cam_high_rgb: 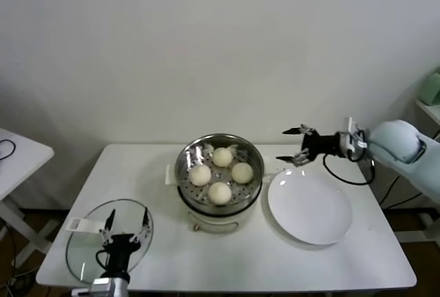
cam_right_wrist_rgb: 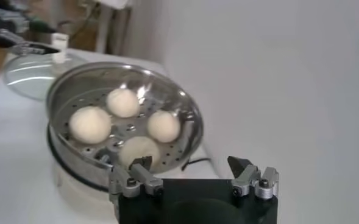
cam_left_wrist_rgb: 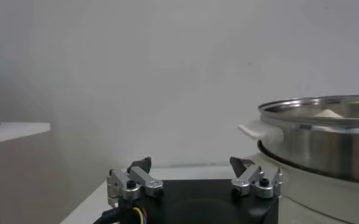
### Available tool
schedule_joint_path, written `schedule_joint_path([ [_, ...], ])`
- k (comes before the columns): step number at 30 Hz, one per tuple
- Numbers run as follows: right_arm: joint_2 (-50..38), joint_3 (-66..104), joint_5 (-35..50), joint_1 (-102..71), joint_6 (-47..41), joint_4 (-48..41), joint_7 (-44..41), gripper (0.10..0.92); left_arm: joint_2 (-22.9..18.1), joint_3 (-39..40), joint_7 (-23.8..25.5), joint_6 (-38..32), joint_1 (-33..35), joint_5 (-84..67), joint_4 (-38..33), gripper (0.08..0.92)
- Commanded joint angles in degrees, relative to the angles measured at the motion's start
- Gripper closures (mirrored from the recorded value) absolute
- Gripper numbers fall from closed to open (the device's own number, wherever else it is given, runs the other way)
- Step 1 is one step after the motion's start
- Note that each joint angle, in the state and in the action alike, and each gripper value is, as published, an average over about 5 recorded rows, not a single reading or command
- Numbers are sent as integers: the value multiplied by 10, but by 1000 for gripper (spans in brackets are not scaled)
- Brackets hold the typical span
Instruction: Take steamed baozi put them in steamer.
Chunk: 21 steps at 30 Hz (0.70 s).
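fingers (cam_high_rgb: 296,131) of the right gripper (cam_high_rgb: 294,144) are standing spread and empty over the tabletop (cam_high_rgb: 344,256), right of the steamer (cam_high_rgb: 218,201), which is holding four steamed baozi (cam_high_rgb: 220,192); the left gripper (cam_high_rgb: 125,227) is idling released above the glass lid (cam_high_rgb: 82,249).

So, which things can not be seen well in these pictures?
- Steamer base: mostly hidden behind the pot wall in the head view.
- Steamed baozi: the left wrist view shows only one top above the rim.
- Glass lid: partly covered by the left gripper.
- White plate: absent from both wrist views.
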Motion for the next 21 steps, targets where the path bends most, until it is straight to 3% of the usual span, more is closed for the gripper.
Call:
schedule_joint_path([
  [1,53,611,-88,-577,83,83,117,203,-1,-2,1,-10,10,3,0,177],
  [11,288,796,-160,-745,165,107,120,203,-4,-7,2,-13,14,4,-4,177],
  [21,501,866,-200,-866,234,116,119,203,1,-15,4,-11,13,0,-2,177],
])
